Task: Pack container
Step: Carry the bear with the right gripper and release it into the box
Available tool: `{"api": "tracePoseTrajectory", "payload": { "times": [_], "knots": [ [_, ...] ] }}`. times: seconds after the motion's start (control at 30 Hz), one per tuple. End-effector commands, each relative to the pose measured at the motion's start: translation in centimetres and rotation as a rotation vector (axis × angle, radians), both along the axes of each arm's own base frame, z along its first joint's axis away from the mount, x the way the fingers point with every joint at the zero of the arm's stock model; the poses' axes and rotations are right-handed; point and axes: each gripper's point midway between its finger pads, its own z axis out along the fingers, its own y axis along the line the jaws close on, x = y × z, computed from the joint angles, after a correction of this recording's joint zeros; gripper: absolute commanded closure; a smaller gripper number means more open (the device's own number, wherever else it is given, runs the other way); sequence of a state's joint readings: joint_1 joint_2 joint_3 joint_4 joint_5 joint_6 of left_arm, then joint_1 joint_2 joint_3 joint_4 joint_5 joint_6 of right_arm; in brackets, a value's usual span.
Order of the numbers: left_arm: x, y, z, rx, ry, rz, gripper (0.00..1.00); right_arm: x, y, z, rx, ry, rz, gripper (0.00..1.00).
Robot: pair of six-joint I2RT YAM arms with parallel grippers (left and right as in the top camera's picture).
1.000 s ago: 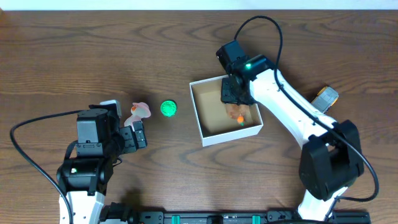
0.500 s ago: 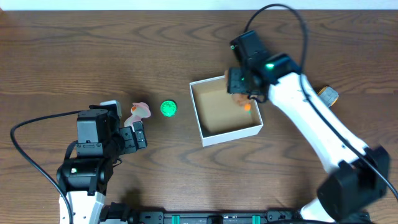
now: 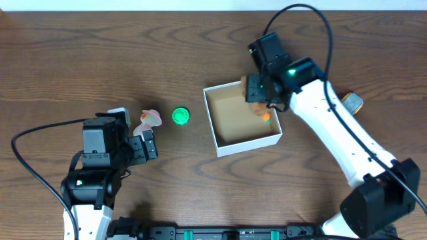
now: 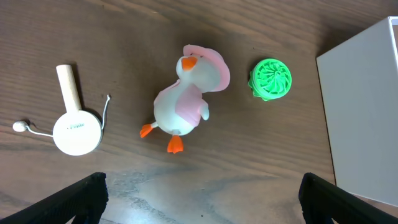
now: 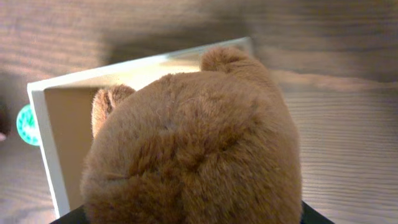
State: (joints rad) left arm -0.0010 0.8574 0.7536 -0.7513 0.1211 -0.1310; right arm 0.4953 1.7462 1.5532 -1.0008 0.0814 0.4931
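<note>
The container (image 3: 248, 145) is a square white box with a brown cardboard inside, right of the table's middle. My right gripper (image 3: 260, 93) is part open around a brown plush bear (image 3: 256, 88) and holds it over the box's far right corner. In the right wrist view the bear (image 5: 193, 149) fills the frame and hides the jaws, with the container (image 5: 46, 143) below it. My left gripper (image 3: 150, 143) is open and empty, just in front of a pink-and-white duck toy (image 3: 149, 120). In the left wrist view the duck (image 4: 183, 102) lies beyond the open gripper (image 4: 202, 205).
A green ridged ball (image 3: 181, 116) lies between the duck and the container; it also shows in the left wrist view (image 4: 271, 79). A white round disc with a wooden handle (image 4: 76, 127) lies left of the duck. A yellow-and-grey object (image 3: 350, 102) sits right of the box.
My right gripper has lifted the bear from low over the box's right side to higher above it. The left arm has not moved.
</note>
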Motion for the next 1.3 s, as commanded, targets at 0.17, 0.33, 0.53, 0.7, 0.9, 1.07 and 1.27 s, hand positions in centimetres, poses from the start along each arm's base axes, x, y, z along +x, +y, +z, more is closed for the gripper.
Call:
{"api": "tracePoseTrajectory", "payload": {
  "times": [0.17, 0.33, 0.53, 0.7, 0.9, 1.07, 1.27],
  "knots": [
    [0.4, 0.0, 0.8, -0.003, -0.019, 0.000, 0.02, -0.6, 1.7, -5.1, -0.065, 0.116, 0.050, 0.36],
    [0.4, 0.0, 0.8, -0.003, -0.019, 0.000, 0.02, -0.1, 1.2, -5.9, -0.072, 0.127, 0.035, 0.21],
    [0.4, 0.0, 0.8, -0.003, -0.019, 0.000, 0.02, 0.7, 0.7, -5.2, -0.063, 0.096, 0.032, 0.14],
    [0.4, 0.0, 0.8, -0.003, -0.019, 0.000, 0.02, 0.7, 0.7, -4.0, -0.054, 0.069, 0.044, 0.16],
    [0.4, 0.0, 0.8, -0.003, -0.019, 0.000, 0.02, 0.9, -2.0, 1.2, -0.116, -0.078, -0.010, 0.17],
    [0.4, 0.0, 0.8, -0.003, -0.019, 0.000, 0.02, -0.6, -7.8, 4.9, -0.172, -0.115, -0.159, 0.23],
    [0.4, 0.0, 0.8, -0.003, -0.020, 0.000, 0.02, -3.6, -13.3, 2.4, -0.202, 0.090, -0.290, 0.43]
  ]
}}
